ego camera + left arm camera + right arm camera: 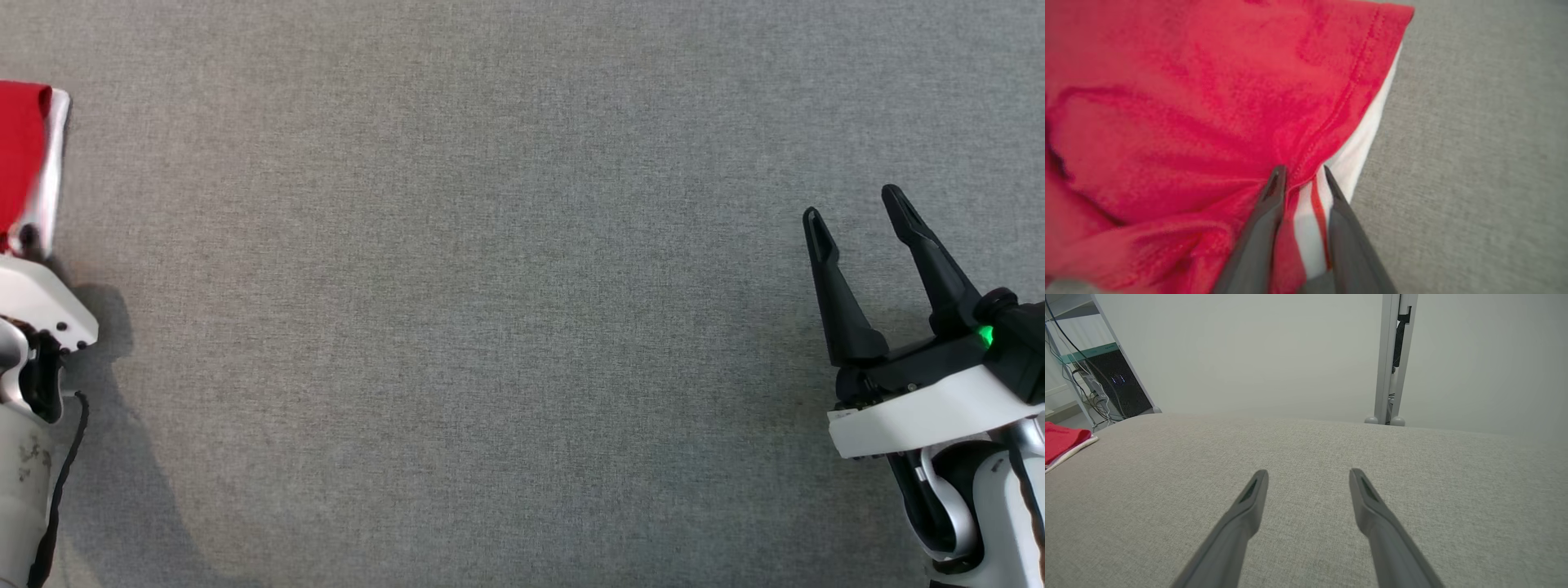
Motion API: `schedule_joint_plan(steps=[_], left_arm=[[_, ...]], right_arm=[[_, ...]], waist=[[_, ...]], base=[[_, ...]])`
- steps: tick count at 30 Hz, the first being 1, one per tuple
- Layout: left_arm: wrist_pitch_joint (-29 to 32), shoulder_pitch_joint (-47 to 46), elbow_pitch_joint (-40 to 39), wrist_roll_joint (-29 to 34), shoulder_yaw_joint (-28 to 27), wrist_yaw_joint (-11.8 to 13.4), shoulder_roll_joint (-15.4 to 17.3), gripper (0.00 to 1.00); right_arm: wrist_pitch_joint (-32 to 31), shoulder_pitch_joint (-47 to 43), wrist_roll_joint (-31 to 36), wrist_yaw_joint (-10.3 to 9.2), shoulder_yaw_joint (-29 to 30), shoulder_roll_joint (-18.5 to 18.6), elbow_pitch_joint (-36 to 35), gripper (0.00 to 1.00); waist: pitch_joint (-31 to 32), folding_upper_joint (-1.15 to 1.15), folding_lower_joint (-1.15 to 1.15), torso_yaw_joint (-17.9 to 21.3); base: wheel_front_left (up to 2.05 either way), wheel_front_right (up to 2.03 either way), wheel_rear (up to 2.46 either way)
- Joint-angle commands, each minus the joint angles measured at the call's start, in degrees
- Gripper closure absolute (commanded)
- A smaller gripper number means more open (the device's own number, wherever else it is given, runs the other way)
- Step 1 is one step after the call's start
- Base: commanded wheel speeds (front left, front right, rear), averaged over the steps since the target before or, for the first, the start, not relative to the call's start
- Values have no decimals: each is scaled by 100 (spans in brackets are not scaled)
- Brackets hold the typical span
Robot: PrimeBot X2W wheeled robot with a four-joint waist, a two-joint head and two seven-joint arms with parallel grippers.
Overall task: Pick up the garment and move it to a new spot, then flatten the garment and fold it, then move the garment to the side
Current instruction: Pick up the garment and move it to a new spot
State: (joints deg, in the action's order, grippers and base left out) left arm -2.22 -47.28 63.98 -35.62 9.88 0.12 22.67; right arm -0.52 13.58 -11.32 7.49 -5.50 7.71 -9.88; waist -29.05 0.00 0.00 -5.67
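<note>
Left wrist view has the garment (1208,102) close up: red cloth, softly creased, with a stitched hem that runs down to the fingertips. Under the red layer lies a white one, which shows along the right edge, and a thin red stripe crosses the white between the fingers. The cloth rests on the grey table (1474,163). This view is a little blurred.

The left gripper (1303,171) points into the garment's edge. Its two dark fingers stand close together, one on the red side and one on the white, with a fold of cloth filling the gap between them. Creases in the red cloth run toward the left fingertip. Whether the fingers press the fold firmly cannot be told.

From the head, the garment (20,163) lies at the far left edge of the table (490,327), with the left arm's pale wrist (37,310) just below it.

The right gripper (851,206) sits at the lower right, well apart from the garment, its fingers spread wide and holding nothing. They point up and slightly left across bare cloth. In its own wrist view the right gripper (1308,473) hovers low over the table (1306,437), and the garment (1061,441) shows far to the left.
</note>
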Motion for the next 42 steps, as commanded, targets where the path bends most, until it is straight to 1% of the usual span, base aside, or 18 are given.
schedule_joint_plan(steps=[1, 5, 10, 12, 16, 19, 23, 26, 28, 31, 32, 35, 38, 39, 42], left_arm=[[-43, 152, 166, -7, 22, 16, -85, 100], [-514, 235, 293, -76, -62, -59, -45, 100], [-1062, 491, 303, -56, -94, -114, -20, 100], [-1188, 647, 210, -45, -117, -128, -25, 100], [-1294, 1102, -241, 79, -134, -20, -47, 100], [-1302, 1637, -1043, 232, -266, 169, -86, 100], [-1299, 2600, -2304, 407, -389, 475, -267, 100], [-1288, 3302, -3213, 499, -315, 692, -385, 100], [-1160, 3750, -3842, 542, -216, 853, -487, 100], [-871, 4317, -4799, 644, -52, 1117, -550, 100], [-871, 4317, -4799, 644, -52, 1117, -550, 100], [-523, 4734, -5643, 750, 211, 1276, -595, 100], [-230, 4907, -6236, 847, 452, 1336, -609, 100], [-151, 4921, -6359, 885, 532, 1344, -619, 100], [26, 4756, -6578, 908, 727, 1232, -630, 100]], right_arm=[[76, 60, -35, 2, 13, 7, 63, 0], [280, 65, -90, 2, 4, -18, 289, 0], [553, -66, -176, 2, 35, -46, 648, 0], [616, -136, -187, 2, 50, -46, 825, 0], [740, -305, -232, 2, 34, -58, 1092, 0], [803, -466, -259, 2, 13, -56, 1243, 0], [868, -701, -317, 2, -12, -42, 1416, 0], [907, -840, -345, 2, -30, -36, 1536, 0], [946, -925, -363, 2, -57, -45, 1585, 0], [963, -1023, -383, 2, -65, -32, 1663, 0], [963, -1023, -383, 2, -65, -32, 1663, 0], [935, -1089, -397, 2, -52, -15, 1691, 0], [896, -1115, -388, 2, -38, -9, 1662, 0], [888, -1123, -396, 2, -41, -15, 1648, 0], [847, -1105, -418, 2, -51, -21, 1593, 0]], waist=[[39, 0, 0, 12], [263, 0, 0, 52], [712, 0, 0, 80], [918, 0, 0, 94], [1370, 0, 0, 126], [1726, 0, 0, 171], [2142, 0, 0, 234], [2388, 0, 0, 289], [2529, 0, 0, 346], [2684, 0, 0, 442], [2684, 0, 0, 442], [2791, 0, 0, 565], [2826, 0, 0, 720], [2834, 0, 0, 778], [2787, 0, 0, 982]], base=[[0, 0, 0], [0, 0, 0], [0, 0, 0], [0, 0, 0], [0, 0, 0], [0, 0, 0], [0, 0, 0], [0, 0, 0], [0, 0, 0], [0, 0, 0], [0, 0, 0], [0, 0, 0], [0, 0, 0], [0, 0, 0], [0, 0, 0]])
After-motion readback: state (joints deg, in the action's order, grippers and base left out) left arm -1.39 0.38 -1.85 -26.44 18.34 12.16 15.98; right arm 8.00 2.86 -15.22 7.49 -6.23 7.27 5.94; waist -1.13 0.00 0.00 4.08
